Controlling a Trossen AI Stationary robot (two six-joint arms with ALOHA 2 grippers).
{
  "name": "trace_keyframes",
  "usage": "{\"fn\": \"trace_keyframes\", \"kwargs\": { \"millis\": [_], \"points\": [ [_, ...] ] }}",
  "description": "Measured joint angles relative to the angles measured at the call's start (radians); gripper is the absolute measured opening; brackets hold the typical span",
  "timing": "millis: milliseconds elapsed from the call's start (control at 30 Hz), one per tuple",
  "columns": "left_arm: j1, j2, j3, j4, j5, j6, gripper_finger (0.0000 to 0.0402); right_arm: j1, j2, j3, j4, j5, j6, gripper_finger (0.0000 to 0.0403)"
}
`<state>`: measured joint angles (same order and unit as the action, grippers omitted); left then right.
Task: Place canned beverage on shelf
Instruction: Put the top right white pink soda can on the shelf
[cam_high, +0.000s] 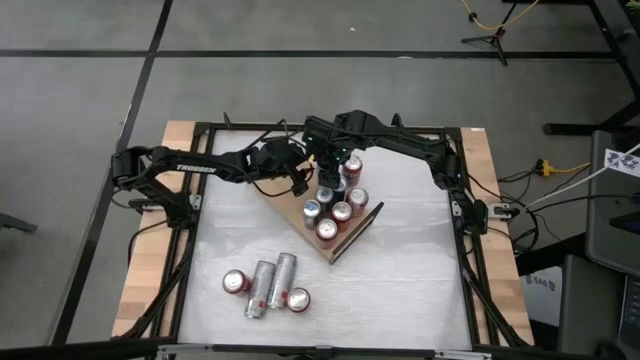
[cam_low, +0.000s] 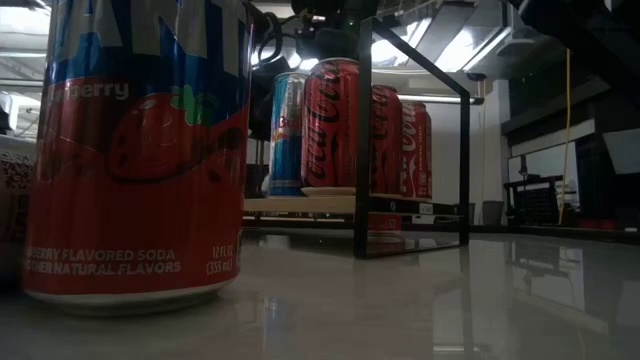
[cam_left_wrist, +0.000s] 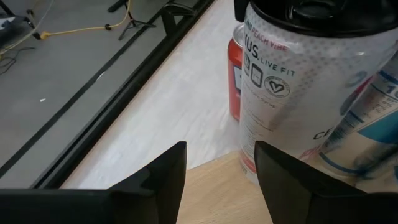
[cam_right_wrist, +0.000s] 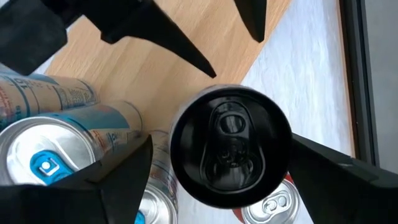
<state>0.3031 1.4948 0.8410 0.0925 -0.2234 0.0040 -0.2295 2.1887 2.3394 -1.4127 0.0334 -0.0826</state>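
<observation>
Standing on the shelf (cam_high: 340, 238): several upright cans (cam_high: 334, 205).

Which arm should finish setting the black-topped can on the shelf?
Right. Its end effector straddles the black-topped can over the shelf; the left end effector holds nothing beside it.

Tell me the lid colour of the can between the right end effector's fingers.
Black lid, clearest in the right wrist view.

White table (cam_high: 400, 280): angled wooden shelf (cam_high: 345, 238) with upright cans (cam_high: 335, 205); four loose cans (cam_high: 265, 285).
</observation>
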Motion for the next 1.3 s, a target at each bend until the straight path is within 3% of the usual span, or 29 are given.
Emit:
{"fn": "trace_keyframes", "kwargs": {
  "millis": [733,833,1067,1300],
  "points": [
    [-0.001,0.000,0.000,-0.040,0.008,0.000,0.0181,0.000,-0.055,0.016,-0.032,0.027,0.000,0.0347],
    [-0.001,0.000,0.000,-0.042,0.008,0.000,0.0181,0.000,-0.080,0.016,-0.037,0.061,0.000,0.0347],
    [-0.005,0.000,0.000,-0.041,0.023,0.000,0.0181,-0.025,-0.114,0.016,-0.071,0.258,0.001,0.0347],
    [-0.006,0.000,0.000,-0.042,0.061,0.000,0.0181,-0.092,-0.094,-0.034,-0.072,0.209,0.008,0.0347]
  ]
}}
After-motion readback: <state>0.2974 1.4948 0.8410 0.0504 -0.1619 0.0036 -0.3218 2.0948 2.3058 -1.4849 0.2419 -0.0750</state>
